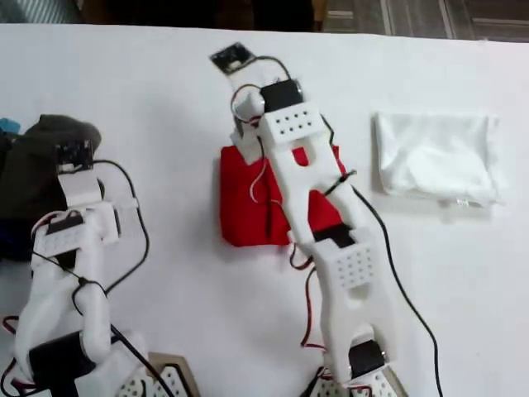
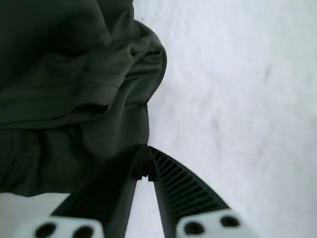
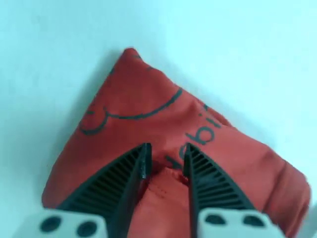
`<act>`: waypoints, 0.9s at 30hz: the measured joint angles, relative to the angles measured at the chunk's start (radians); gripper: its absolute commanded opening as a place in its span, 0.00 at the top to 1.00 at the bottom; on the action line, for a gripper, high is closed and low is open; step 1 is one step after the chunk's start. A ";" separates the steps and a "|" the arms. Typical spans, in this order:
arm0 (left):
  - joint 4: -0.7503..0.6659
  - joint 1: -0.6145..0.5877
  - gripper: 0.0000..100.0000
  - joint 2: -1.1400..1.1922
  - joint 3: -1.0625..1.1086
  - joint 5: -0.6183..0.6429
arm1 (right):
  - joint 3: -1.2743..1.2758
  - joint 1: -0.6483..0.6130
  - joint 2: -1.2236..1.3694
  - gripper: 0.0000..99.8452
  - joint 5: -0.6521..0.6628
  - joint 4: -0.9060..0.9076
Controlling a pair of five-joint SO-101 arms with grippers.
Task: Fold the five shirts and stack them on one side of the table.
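Right wrist view, right pincer (image 3: 166, 162) open, red shirt (image 3: 148, 99) beneath it

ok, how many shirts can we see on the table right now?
3 clearly: a red shirt mid-table at the right gripper, a white shirt folded farther right, a dark shirt at the left edge. Blue fabric beside it may be more.

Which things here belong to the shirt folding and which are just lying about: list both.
Job: red shirt, white shirt, dark shirt.
Lying about: blue cloth beside the dark shirt; too little shows to say whether it is a shirt.
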 measured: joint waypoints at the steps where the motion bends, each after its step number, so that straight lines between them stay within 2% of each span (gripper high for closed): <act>1: -0.002 0.002 0.97 0.000 0.000 0.000 | 0.000 0.000 0.020 0.88 0.000 0.000; 11: -0.005 0.000 0.97 0.000 0.000 0.000 | -0.032 0.052 0.038 0.88 0.000 0.141; 18: -0.005 0.005 0.97 0.000 0.000 0.000 | -0.021 0.100 0.032 0.88 0.003 0.150; 27: -0.005 0.009 0.97 0.000 0.000 0.000 | 0.319 0.107 -0.173 0.88 0.104 0.150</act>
